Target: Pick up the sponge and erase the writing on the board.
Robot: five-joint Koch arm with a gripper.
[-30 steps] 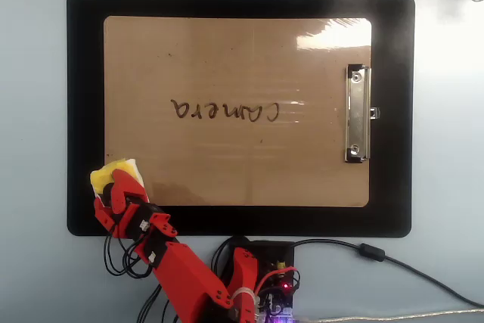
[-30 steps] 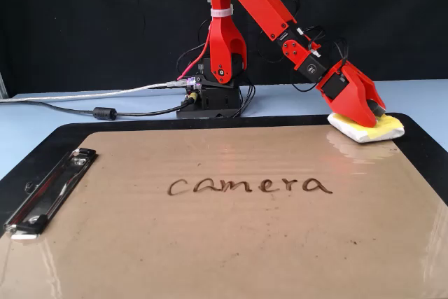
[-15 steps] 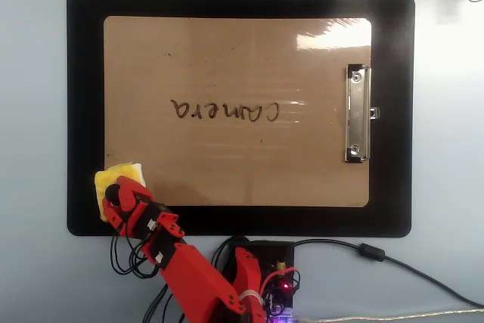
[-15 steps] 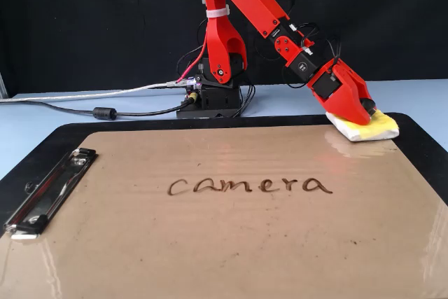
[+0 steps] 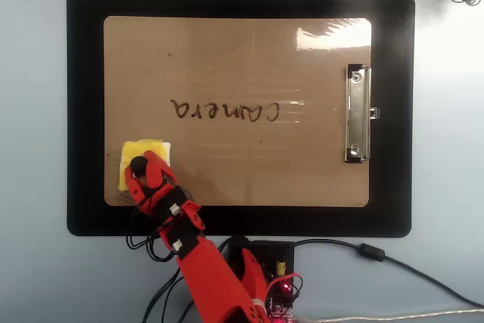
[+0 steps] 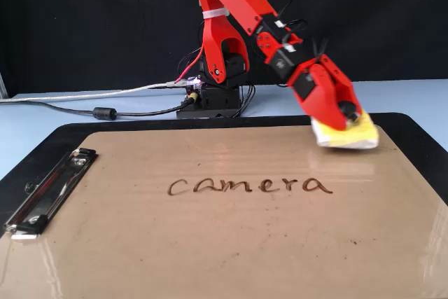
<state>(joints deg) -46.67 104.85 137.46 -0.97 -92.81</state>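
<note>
The red plastic gripper (image 5: 140, 170) (image 6: 343, 118) is clenched on the sponge (image 5: 151, 150) (image 6: 355, 136), a small yellow soft square with a whitish edge. The sponge is a little above the board (image 5: 227, 58) (image 6: 210, 243), near its corner at the lower left of the overhead view, far from the silver metal clip (image 5: 357, 115) (image 6: 45, 194). The board is glossy, tan-brown and rectangular, on a larger black mat (image 5: 83, 111) (image 6: 42, 138). The writing (image 5: 224, 110) (image 6: 249, 185), dark cursive "camera", lies in the middle, well apart from the sponge, with bare board on all sides.
</note>
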